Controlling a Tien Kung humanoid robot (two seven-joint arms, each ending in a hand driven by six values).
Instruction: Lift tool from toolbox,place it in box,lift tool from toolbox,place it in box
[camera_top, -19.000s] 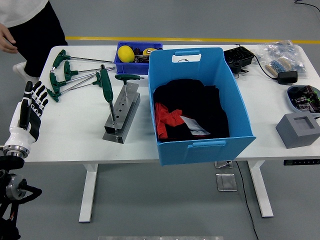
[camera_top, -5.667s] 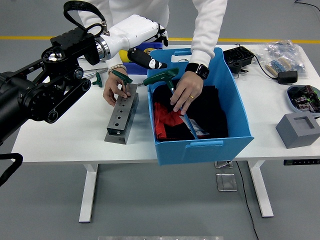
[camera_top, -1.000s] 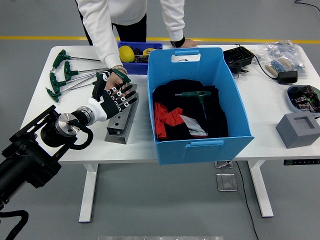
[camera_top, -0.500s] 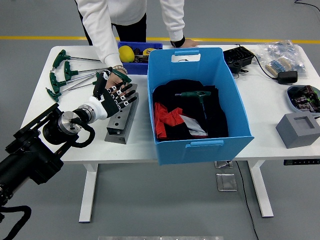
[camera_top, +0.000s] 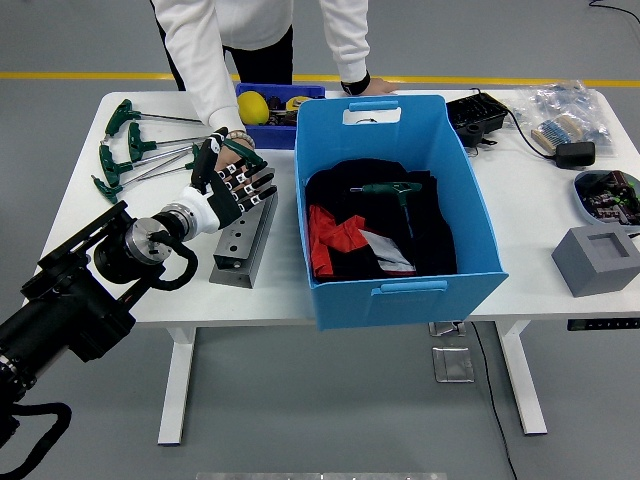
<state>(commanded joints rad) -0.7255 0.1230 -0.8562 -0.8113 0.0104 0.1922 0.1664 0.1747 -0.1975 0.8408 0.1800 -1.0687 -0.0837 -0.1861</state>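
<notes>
One large blue plastic box (camera_top: 400, 200) sits mid-table holding dark and red cloth, with a green-handled T-shaped hex key (camera_top: 395, 190) lying on the cloth, well to the right of the robot's left hand (camera_top: 228, 185). That black-and-white hand hovers with fingers (camera_top: 255, 190) spread and empty over the grey metal tool block (camera_top: 243, 235). A person's hand (camera_top: 236, 150) grips a second green T-handle (camera_top: 243, 153) just beyond the fingertips.

The left robot hand (camera_top: 232, 186), fingers spread, hovers over the grey toolbox (camera_top: 245, 232) beside a person's hand (camera_top: 236, 147); a green-handled tool (camera_top: 398, 194) lies in the blue box (camera_top: 403, 285).
</notes>
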